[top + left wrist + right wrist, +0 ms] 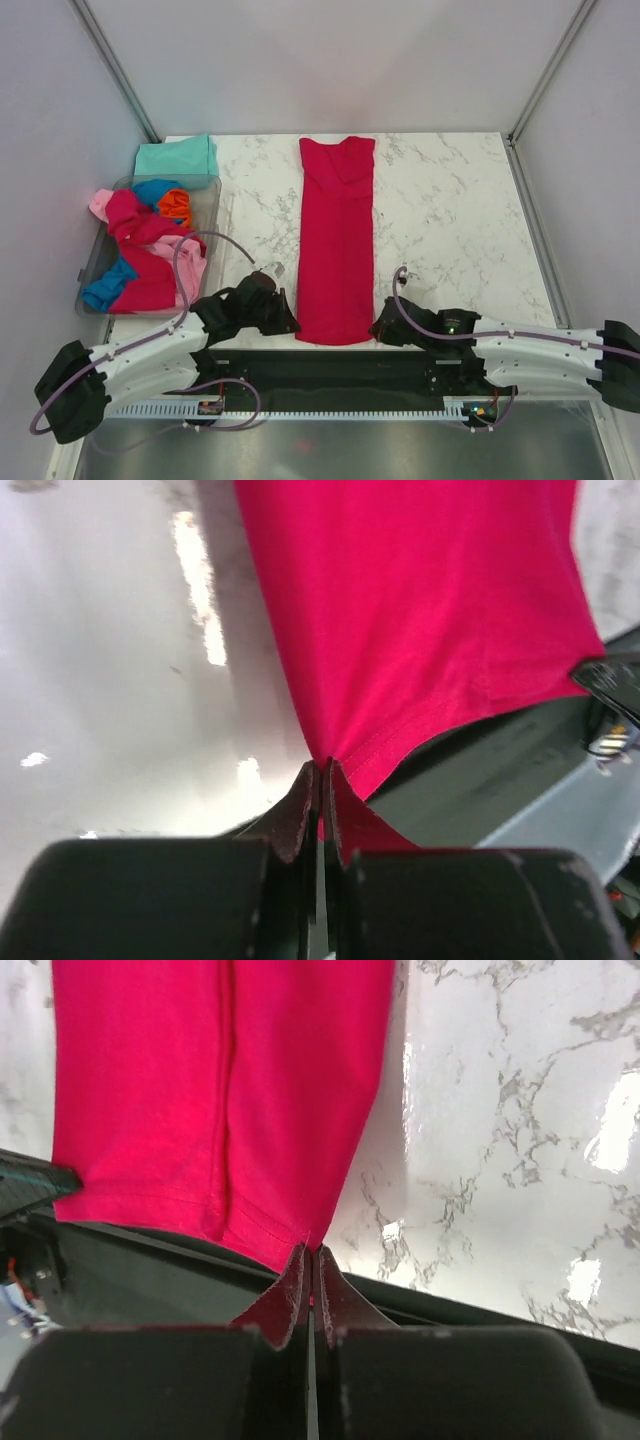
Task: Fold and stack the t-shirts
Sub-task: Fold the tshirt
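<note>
Far left, your bin sits on the table, heaped with loose shirts: a pink shirt, a crimson shirt, a blue shirt and an orange shirt all tangled together. Just behind the bin a teal shirt lies folded flat on the marble.

Moving in, your left gripper is low at the near edge, and its wrist view shows the fingers pressed together on the near-left corner of the red shirt, the stitched hem pulled to a point right at the tips.

Centre table, the red shirt is a long narrow strip with both sides folded in. Its collar end lies far from you and its hem sits at the near edge. The cloth lies smooth, and a lengthwise fold line runs down it.

On the right, your right gripper mirrors the left one. Its fingers are closed tight on the near-right hem corner, with bare marble beside it.
</note>
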Available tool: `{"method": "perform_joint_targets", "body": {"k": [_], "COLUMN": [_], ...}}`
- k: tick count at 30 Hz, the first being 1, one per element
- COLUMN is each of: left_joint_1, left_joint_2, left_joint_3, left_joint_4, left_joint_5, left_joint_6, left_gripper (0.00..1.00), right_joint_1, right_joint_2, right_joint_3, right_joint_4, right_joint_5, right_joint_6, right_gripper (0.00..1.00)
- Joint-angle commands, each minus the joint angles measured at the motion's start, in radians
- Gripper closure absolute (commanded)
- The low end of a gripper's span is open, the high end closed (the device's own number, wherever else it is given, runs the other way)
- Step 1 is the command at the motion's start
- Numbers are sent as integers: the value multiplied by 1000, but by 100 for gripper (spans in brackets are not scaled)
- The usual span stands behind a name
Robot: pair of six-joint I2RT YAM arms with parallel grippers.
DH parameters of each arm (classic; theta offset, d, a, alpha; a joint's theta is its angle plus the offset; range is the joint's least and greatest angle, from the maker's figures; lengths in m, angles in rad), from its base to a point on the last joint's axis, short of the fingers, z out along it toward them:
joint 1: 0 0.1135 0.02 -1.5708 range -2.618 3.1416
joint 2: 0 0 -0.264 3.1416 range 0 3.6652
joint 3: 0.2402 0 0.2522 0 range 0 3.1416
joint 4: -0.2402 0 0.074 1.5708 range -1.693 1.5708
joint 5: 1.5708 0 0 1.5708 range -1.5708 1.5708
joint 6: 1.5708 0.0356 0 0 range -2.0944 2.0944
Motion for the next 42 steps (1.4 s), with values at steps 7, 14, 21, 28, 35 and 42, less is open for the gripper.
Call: {"method": "perform_joint_targets", "body": {"k": [7, 14, 21, 28, 35, 42], "left_joint_1": [-64, 28, 227, 332, 410, 462], "left_joint_2": [-136, 54, 318, 680, 918, 1073], "left_joint_3": [172, 458, 718, 981, 1206, 1396], "left_joint_4": [-249, -395, -381, -370, -398, -439], "left_joint_5": [-49, -137, -80, -16, 43, 73], "left_joint_6": [-72, 94, 238, 322, 379, 431], "left_gripper": [98, 98, 98, 98, 98, 98], "right_joint_1": [7, -138, -419, -573, -660, -717], "right_joint_2": [-114, 94, 308, 568, 771, 889], "right_joint_3": [108, 393, 631, 837, 989, 1079], "right_joint_4": [-235, -329, -235, -184, -160, -134], "right_joint_5": [97, 221, 160, 86, 7, -47], "right_joint_6": [-7, -225, -513, -673, -737, -762], "right_gripper": [100, 100, 100, 100, 100, 100]}}
